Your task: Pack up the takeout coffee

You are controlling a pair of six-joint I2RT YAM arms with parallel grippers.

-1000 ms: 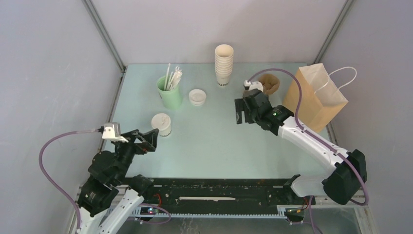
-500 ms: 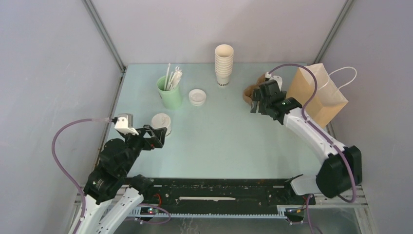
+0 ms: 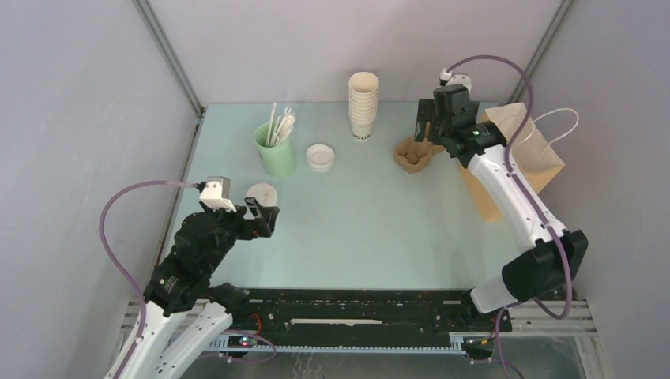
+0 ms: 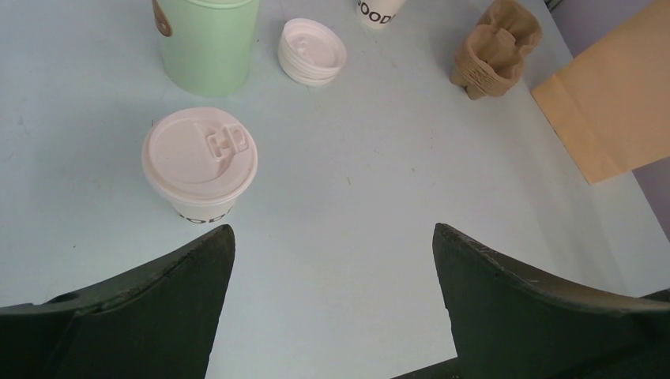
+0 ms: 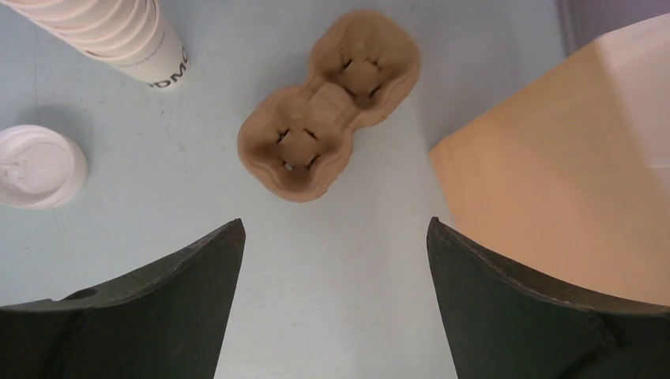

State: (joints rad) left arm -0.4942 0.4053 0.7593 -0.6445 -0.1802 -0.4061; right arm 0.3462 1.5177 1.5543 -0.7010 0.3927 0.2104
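The coffee cup (image 4: 199,162) stands upright w/ its lid on, on the near-left part of the table (image 3: 355,229). It's just ahead of the left gripper (image 4: 332,233) but off toward one finger, not between the two.

It looks like thin paper: light if empty, sloshy & top-heavy if full, and I can't tell which. The walls prob. give under a hard squeeze and the plastic lid could pop. I'd take it round the body, mid-height, below the lid rim, w/ gentle pressure, and keep it upright.

The left gripper's fingers are spread wide, nothing in them, not touching the cup.

Behind the cup are a green cup (image 4: 207,43) w/ straws and a small pile of spare lids (image 4: 314,51) beside it. Further back is a stack of lidless cups (image 3: 363,106).

On the right side, the right gripper (image 5: 336,225) hangs above a brown 2-hole cardboard carrier (image 5: 328,106), fingers also wide apart & empty. A paper bag (image 3: 521,158) stands just beside the carrier.

The cup's well apart from both, so tipping in transit looks like the main risk.
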